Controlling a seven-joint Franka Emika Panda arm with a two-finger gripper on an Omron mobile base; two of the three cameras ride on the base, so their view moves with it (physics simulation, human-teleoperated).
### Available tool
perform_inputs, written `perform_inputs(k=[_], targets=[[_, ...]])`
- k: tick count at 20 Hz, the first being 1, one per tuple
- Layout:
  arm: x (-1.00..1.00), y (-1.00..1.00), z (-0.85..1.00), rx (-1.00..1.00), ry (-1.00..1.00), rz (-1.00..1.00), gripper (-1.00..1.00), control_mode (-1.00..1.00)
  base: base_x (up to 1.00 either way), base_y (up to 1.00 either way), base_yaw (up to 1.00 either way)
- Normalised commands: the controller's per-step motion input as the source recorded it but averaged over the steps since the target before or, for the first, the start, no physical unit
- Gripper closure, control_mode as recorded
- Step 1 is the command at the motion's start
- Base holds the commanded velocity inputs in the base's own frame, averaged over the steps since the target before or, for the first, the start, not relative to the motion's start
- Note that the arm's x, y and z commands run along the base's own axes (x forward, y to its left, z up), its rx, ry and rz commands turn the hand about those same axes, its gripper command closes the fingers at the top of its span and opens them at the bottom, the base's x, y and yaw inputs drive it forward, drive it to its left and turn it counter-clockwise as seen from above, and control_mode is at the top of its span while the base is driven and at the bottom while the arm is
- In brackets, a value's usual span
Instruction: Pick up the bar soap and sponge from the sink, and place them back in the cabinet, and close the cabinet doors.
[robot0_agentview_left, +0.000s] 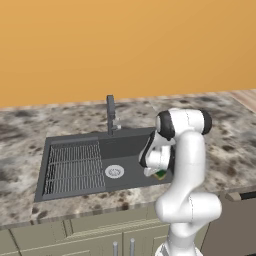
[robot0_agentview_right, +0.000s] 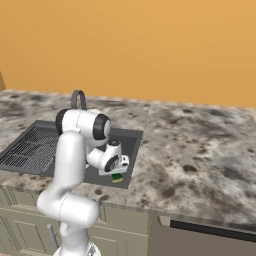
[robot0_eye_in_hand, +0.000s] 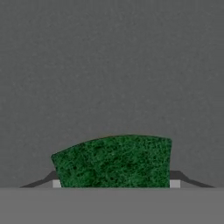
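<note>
Dark green fills the lower middle of my hand view: that's the sponge (robot0_eye_in_hand: 114, 161), scrubby face toward the camera, with the plain grey floor of the sink (robot0_eye_in_hand: 109, 65) behind it. A pale finger pad sits tight against each lower corner of the block, so I read the fingers (robot0_eye_in_hand: 57, 183) as clamped on the sponge.

From the left base view, the gripper (robot0_agentview_left: 159, 172) is down inside the right part of the sink (robot0_agentview_left: 125, 145), just right of centre in the frame, and a sliver of green and yellow sponge (robot0_agentview_left: 161, 174) peeks out under the white hand. The round silver drain (robot0_agentview_left: 114, 171) sits left of it, then the ribbed rack (robot0_agentview_left: 74, 166) further left, and the dark faucet (robot0_agentview_left: 111, 115) stands at the back rim.

Right base view shows the same thing: the sponge (robot0_agentview_right: 117, 177) under the hand, near the sink's (robot0_agentview_right: 131, 137) front right corner, left of centre. Speckled stone tabletop (robot0_agentview_right: 200, 145) all around.
</note>
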Motion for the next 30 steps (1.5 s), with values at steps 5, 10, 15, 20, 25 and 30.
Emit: perform_inputs(k=[5, 10, 15, 20, 25, 30], targets=[[0.05, 0.00, 0.71, 0.00, 0.00, -0.01, 1.00, -1.00, 0.00, 0.00, 0.00], [0.00, 0.00, 0.76, -0.01, -0.02, -0.02, 1.00, -1.00, 0.00, 0.00, 0.00], [0.00, 0.01, 0.67, -0.02, -0.03, -0.03, 1.00, -1.00, 0.00, 0.00, 0.00], [-0.04, 0.09, 0.67, -0.02, -0.01, -0.04, 1.00, -1.00, 0.00, 0.00, 0.00], [-0.05, 0.14, 0.64, -0.03, 0.00, -0.06, 1.00, -1.00, 0.00, 0.00, 0.00], [-0.02, 0.05, 0.77, 0.00, 0.00, -0.07, 1.00, -1.00, 0.00, 0.00, 0.00]])
